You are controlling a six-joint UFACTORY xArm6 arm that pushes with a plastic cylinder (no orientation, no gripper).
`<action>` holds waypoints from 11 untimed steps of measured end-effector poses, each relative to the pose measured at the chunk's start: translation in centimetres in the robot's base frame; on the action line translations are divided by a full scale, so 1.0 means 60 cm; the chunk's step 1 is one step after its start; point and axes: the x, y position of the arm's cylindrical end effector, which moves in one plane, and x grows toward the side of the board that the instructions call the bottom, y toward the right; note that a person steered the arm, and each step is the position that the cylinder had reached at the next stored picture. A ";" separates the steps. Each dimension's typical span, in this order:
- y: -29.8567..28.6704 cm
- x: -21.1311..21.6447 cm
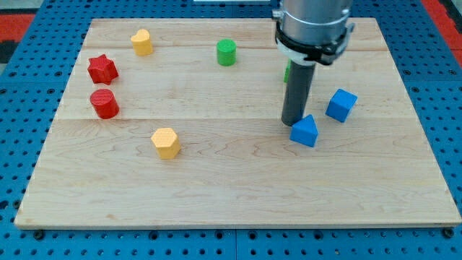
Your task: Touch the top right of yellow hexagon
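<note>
**Tip far from yellow hexagon, w/ clutter risk on the way**

We've no gripper, so nothing to open or shut; just our rod, and my tip (pixel 292 121) sits touching or just beside the blue wedge-like block (pixel 304 131), at its 10 o'clock. The blue cube (pixel 341 105) lies near, at 2 o'clock from that block.

The yellow hexagon (pixel 166 142) sits well apart, at approx 9 o'clock from the tip, in the board's lower-left-centre area.

Risks, as we judge them:
- Dragging the blue block along if we sweep off carelessly.
- Coming in too low or too fast and shoving the hexagon rather than touching its 1–2 o'clock corner.
- Mixing it up w/ the other yellow block (pixel 142 42) near the top, whose shape we can't tell.

Hexagon stands upright, flat face up; roughly symmetric, so no clear long axis or pointing direction.
</note>
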 end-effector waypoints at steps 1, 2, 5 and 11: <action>-0.038 0.033; -0.058 0.018; -0.058 -0.090; -0.072 -0.133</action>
